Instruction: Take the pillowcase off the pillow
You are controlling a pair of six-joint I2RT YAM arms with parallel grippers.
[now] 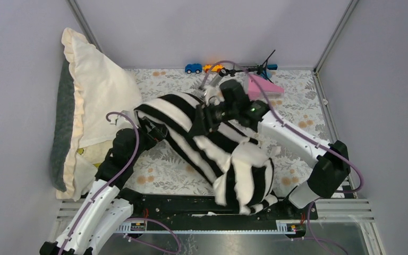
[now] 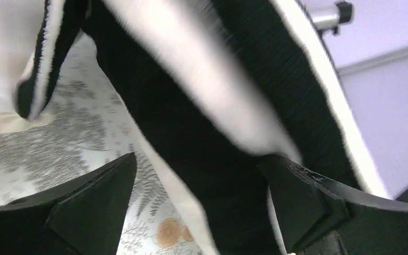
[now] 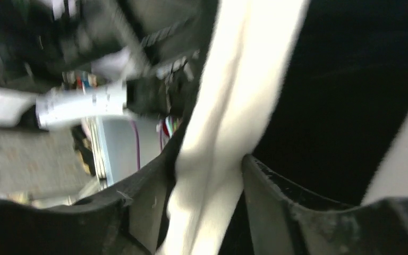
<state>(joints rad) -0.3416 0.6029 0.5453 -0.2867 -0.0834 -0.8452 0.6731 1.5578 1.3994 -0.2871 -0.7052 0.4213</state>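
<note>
Left hand released, spread wide around the pillowcase; right hand straddles a white fold, grip unclear.

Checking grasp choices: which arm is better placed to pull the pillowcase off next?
Probably right: the right gripper has a white fold of the pillowcase between its fingers. The left gripper stands wide open around the fabric, pinching nothing.

Striped pillowcase hangs over floral table
</note>
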